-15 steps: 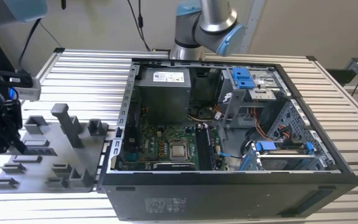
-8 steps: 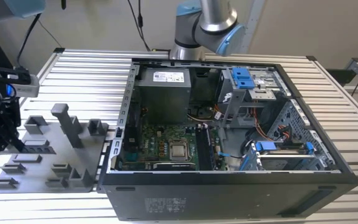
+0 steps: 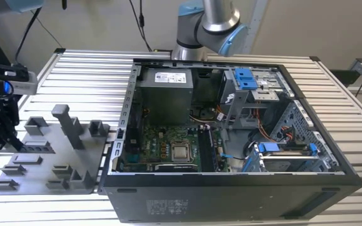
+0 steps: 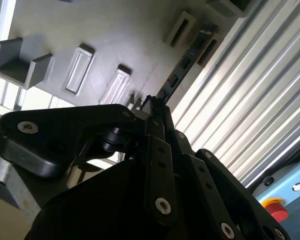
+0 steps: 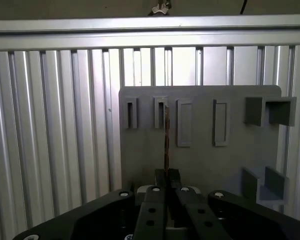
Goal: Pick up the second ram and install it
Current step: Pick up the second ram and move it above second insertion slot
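The second ram (image 4: pixel 187 55) is a thin dark board with small chips; in the first wrist view the ram (image 5: pixel 166 135) shows edge-on as a narrow line. My gripper (image 4: pixel 154 107) is shut on its near end, with a finger on either side (image 5: pixel 160 179). The stick's far end reaches the narrow slot blocks of the grey fixture plate (image 5: pixel 200 160); I cannot tell whether it still touches them. In the exterior view my gripper (image 3: pixel 12 140) hangs over the plate (image 3: pixel 43 162) at the exterior view's left, well away from the open computer case (image 3: pixel 231 197).
The case lies open with its motherboard (image 3: pixel 168 148), power supply (image 3: pixel 165 96) and blue drive brackets (image 3: pixel 282 149) exposed. Grey blocks and a tall post (image 3: pixel 66 125) stand on the plate. Ribbed aluminium table slats (image 3: pixel 86 70) surround everything. The arm's base (image 3: pixel 206 28) is behind the case.
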Controlling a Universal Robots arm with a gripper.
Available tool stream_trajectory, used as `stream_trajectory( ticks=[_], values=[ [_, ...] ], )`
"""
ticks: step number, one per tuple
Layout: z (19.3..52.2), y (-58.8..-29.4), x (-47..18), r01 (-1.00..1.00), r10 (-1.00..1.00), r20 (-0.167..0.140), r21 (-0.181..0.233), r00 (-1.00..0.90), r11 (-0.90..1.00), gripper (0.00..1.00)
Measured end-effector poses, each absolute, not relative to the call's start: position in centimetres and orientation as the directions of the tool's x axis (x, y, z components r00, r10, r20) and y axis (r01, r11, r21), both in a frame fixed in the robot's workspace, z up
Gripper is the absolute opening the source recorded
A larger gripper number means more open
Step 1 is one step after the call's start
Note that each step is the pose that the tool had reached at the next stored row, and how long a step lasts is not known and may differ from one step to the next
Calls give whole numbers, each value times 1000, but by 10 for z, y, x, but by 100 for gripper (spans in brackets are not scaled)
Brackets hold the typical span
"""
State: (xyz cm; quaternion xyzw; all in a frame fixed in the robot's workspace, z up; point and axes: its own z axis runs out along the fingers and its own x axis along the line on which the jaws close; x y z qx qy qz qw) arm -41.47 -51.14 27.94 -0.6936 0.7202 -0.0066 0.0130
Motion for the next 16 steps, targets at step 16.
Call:
stream_trajectory(
  ticks=[16],
  values=[
    [298,-511,-415,-999,-999,-10,-28,-38,38,14]
  ],
)
